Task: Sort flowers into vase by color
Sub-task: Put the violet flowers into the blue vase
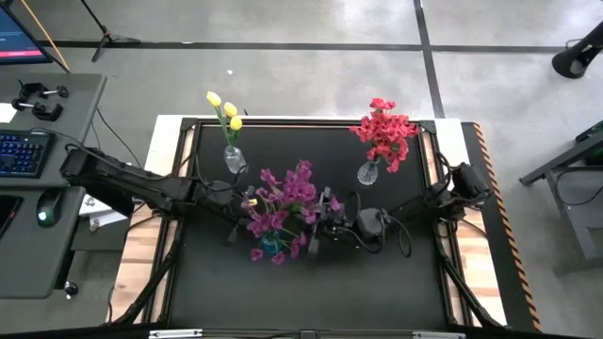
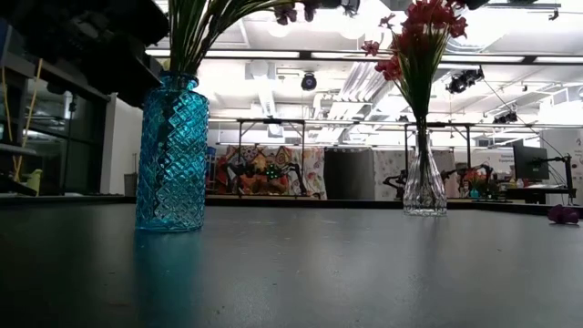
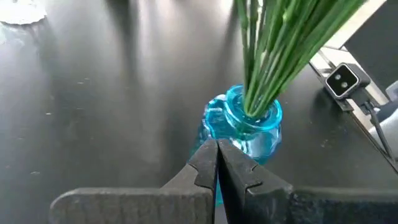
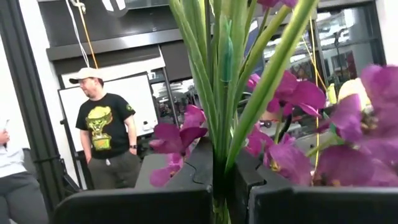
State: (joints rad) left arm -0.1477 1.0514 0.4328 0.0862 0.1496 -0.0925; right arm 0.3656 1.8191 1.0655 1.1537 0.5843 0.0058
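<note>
The black table [image 1: 377,282] has three vases on it. A blue glass vase [image 2: 173,155] stands near the middle and holds the purple flowers [image 1: 287,202]. Their green stems [image 3: 280,50] go down into its mouth. A clear vase [image 1: 234,160] stands toward the far left with the yellow flowers [image 1: 224,108] in it. Another clear vase [image 1: 368,172] stands toward the far right and holds the red flowers [image 1: 383,127]. One small purple bloom [image 2: 562,214] lies on the table by itself, well apart from the blue vase.

The left gripper [image 3: 216,152] is just beside the blue vase, up near its rim. Its two fingers are pressed together and there is nothing between them.

The right gripper [image 4: 224,168] is up among the purple flowers. Its fingers sit close on both sides of a green stem, and it looks like it is pinching that stem, but the stem is so near the camera that it is hard to be sure.

Behind the table, a person [image 4: 106,143] in a black shirt and a cap stands in the room.
</note>
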